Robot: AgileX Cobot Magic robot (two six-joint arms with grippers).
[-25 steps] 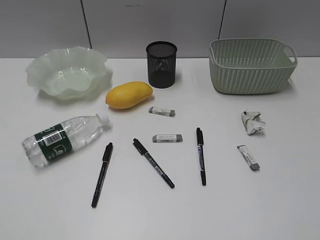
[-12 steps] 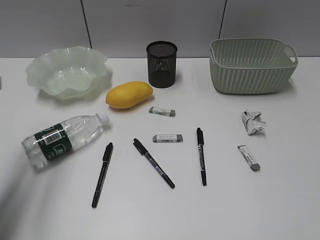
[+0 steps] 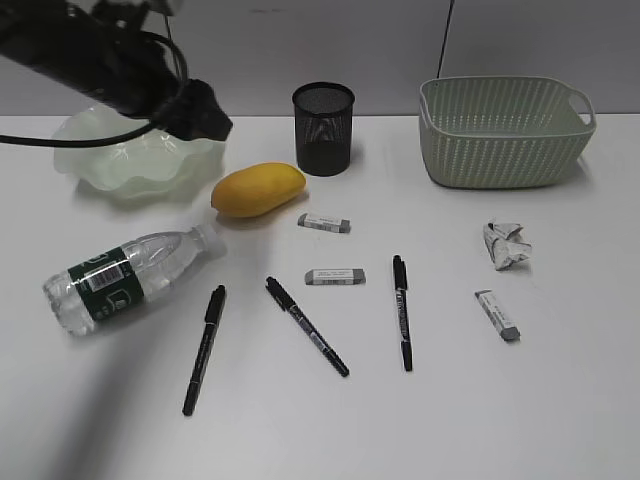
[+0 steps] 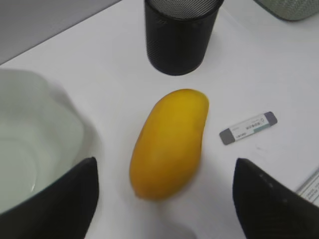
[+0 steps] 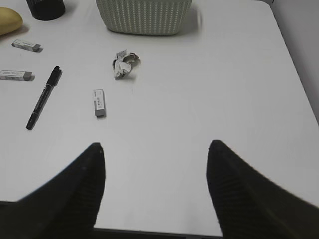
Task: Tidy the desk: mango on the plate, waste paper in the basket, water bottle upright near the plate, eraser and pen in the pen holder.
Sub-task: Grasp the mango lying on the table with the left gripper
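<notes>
Change: the left arm (image 3: 100, 70) has come into the exterior view from upper left; nothing else moved.
Left gripper (image 4: 164, 199): above the mango (image 4: 169, 142), jaws spread, holding nothing.
Right gripper (image 5: 155, 184): jaws apart, empty.
Mango: on table between plate (image 3: 135, 155) and holder (image 3: 323, 128).

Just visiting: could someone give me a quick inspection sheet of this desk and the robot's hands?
Surface: white table, bare at the front.
Job's things: mango beside the plate; water bottle lying down; waste paper outside the basket; pen holder upright; three pens, three erasers loose.
Clutter: nothing seen.
Hands: left hand open above the mango; right hand open, holding nothing.
Cables: black cable on the left arm.
Surroundings: grey wall panels.
</notes>
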